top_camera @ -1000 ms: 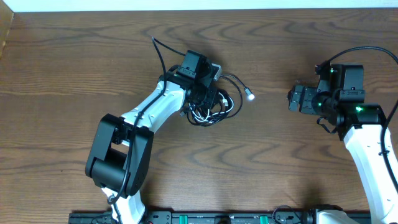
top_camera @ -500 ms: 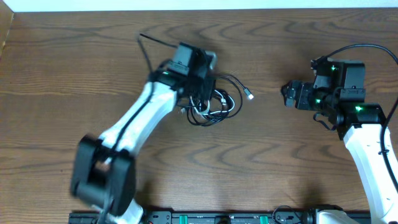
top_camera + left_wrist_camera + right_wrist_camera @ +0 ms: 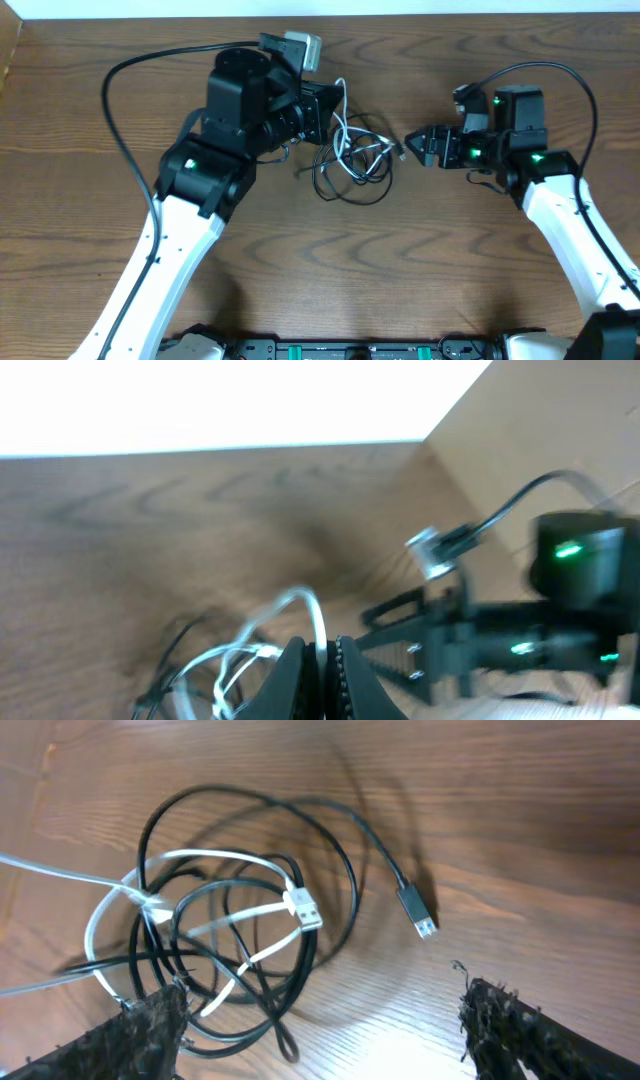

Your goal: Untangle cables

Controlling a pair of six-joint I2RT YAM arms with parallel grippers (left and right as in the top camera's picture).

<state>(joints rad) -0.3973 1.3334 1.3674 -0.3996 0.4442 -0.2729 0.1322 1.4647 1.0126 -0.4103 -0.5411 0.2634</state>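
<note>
1. The left claw (image 3: 326, 106) is pressed together. Its wrist view shows the tips (image 3: 322, 656) pinching a strand of the white cable (image 3: 340, 115), which rises from the heap up to them.
2. The right claw (image 3: 414, 148) stands spread wide with nothing in it. Its two fingers (image 3: 150, 1030) sit at the bottom edge of the right wrist camera's view.
3. The cables lie on the table (image 3: 450, 270) between the two arms, toward the far edge. The black cable (image 3: 352, 880) makes several loose loops, with the white one threaded through them.
4. The white plug (image 3: 305, 910) lies inside the black loops.
5. The black plug (image 3: 417, 910) sticks out on the right side of the heap, just beside the right claw's tips. They don't touch.
</note>
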